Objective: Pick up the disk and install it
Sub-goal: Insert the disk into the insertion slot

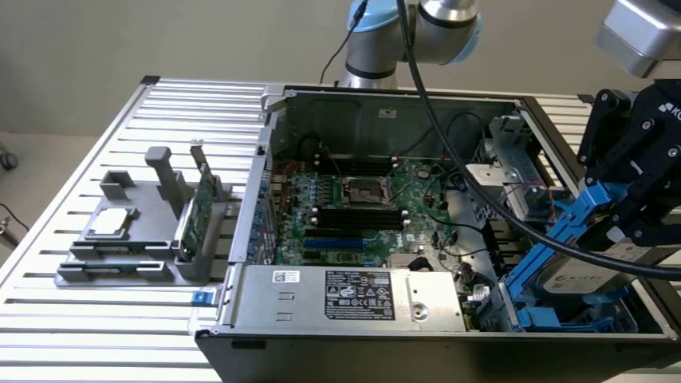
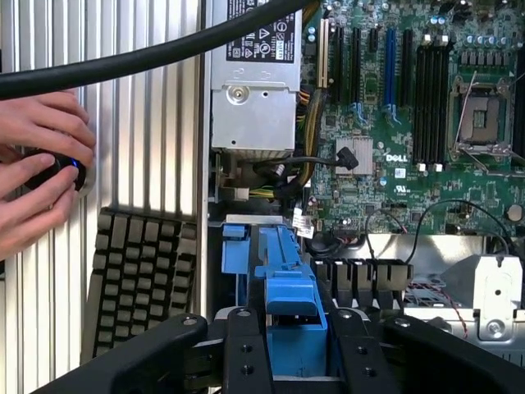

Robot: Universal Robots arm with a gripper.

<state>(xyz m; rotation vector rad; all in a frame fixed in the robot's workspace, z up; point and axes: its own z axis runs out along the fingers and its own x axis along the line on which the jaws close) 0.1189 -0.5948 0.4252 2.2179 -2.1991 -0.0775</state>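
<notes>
Two black fingers (image 2: 246, 353) of our gripper (image 1: 626, 223) are clamped on the disk (image 1: 580, 275), pressing its blue carrier from both sides. We hold it tilted above the blue drive bay (image 1: 548, 319) at the exterior view's right end of the open computer case (image 1: 383, 120), near the power supply (image 1: 352, 297).

The motherboard (image 2: 394, 176) carries the white word "DELL".
</notes>
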